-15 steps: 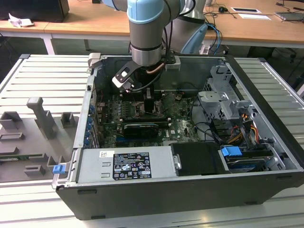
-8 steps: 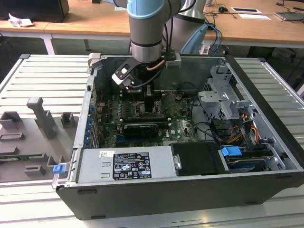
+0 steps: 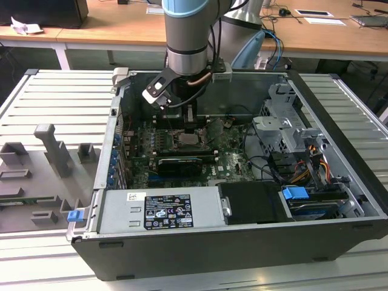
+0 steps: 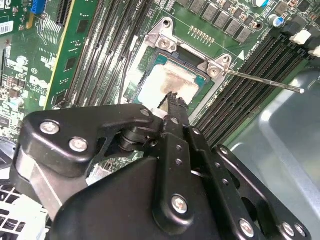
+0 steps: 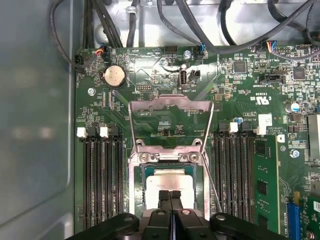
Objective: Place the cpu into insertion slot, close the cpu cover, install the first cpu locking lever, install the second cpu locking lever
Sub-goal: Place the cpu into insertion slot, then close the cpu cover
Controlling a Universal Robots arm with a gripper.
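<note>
Your pincer (image 4: 172,101) is closest in both wrist views: black linked arms run to two slim fingers drawn tight together, with nothing seen clamped between them. Right under those tips lies the cpu (image 5: 172,179), a small flat square with a pale tan-silver face, mottled by dull grey-brown smears, and a thin green edge round it. It sits flat inside the insertion slot (image 5: 134,185), whose grey metal rim frames it on the green motherboard (image 5: 272,165). You can't tell from these views whether the tips touch the chip's face or hang just off it.

Just beside the pincer, a thin locking lever (image 4: 265,83) slants away from a corner of the slot, over the long black memory slots (image 5: 235,175) that flank the pincer on both sides. Beyond the tips, past the slot's far edge, the cpu cover (image 5: 170,103) stands open: a silver-grey frame with the board showing through its square window. Farther on are a round coin cell (image 5: 113,76) and dark cables (image 5: 200,25) against the case wall. In the exterior view the arm (image 3: 188,36) reaches straight down into the open computer case (image 3: 242,254).
</note>
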